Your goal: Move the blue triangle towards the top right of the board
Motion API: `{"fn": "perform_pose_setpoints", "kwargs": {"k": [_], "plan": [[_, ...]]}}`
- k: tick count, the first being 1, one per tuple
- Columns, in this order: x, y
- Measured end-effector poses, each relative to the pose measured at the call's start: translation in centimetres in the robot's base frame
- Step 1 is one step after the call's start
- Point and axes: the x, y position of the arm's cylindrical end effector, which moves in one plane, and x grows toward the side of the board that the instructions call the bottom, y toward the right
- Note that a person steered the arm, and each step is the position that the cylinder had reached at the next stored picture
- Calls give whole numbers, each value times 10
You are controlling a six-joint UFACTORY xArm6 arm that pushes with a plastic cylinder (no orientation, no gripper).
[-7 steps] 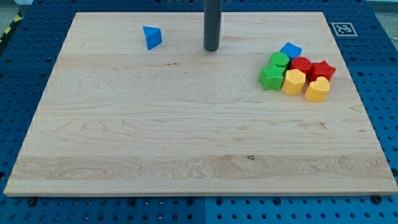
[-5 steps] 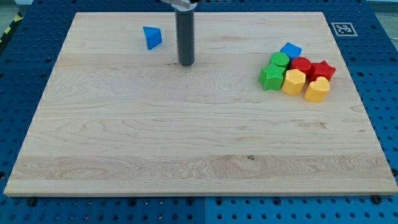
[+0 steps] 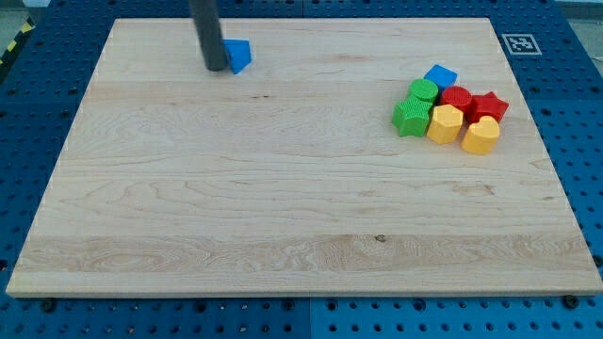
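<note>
Blue triangle sits right against my tip, on its right side, partly hidden behind the rod, near the board's top-left. No jaws on this rig, nothing held. Well off to the tip's right: cluster of 7 blocks, blue cube, 2 green, 2 red, 2 yellow, all touching.

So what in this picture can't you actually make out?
- Blue triangle: its left part is hidden behind my tip, so whether they touch is unclear.
- The rod's upper part: cut off by the view's top edge.
- Blue block in the cluster: partly covered by the green and red blocks, so its shape is unclear.
</note>
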Motion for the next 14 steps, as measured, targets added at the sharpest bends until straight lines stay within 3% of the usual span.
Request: {"fn": "perform_pose_setpoints", "kwargs": {"k": [1,3,8,10,11,14], "plan": [[-4,28],[-37,13],[-37,58],[-60,36],[-61,73],[-41,111]]}}
